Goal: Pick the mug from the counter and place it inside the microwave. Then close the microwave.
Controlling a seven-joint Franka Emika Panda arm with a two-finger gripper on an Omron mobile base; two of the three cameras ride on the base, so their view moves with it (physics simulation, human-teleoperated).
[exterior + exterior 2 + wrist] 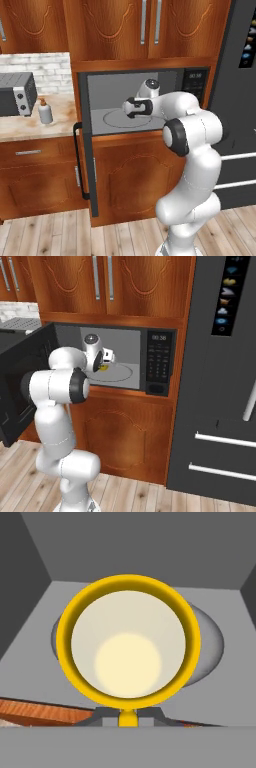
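Note:
The yellow mug (128,647) is seen from above in the hand view, its pale inside open to the camera. My gripper (128,716) is shut on its handle at the bottom edge. The arm reaches into the open microwave (100,95), and the mug (103,368) shows as a yellow patch under the hand, over the round glass turntable (122,372). I cannot tell whether the mug touches the turntable (212,643). The microwave door (87,165) stands swung out to the left, its black handle facing outward. The beige counter (30,127) lies left of the microwave.
A grey toaster oven (17,93) and a white soap bottle (45,111) stand on the counter. A dark fridge (225,381) rises right of the microwave's keypad panel (159,362). The open door (20,386) juts out on the arm's left side.

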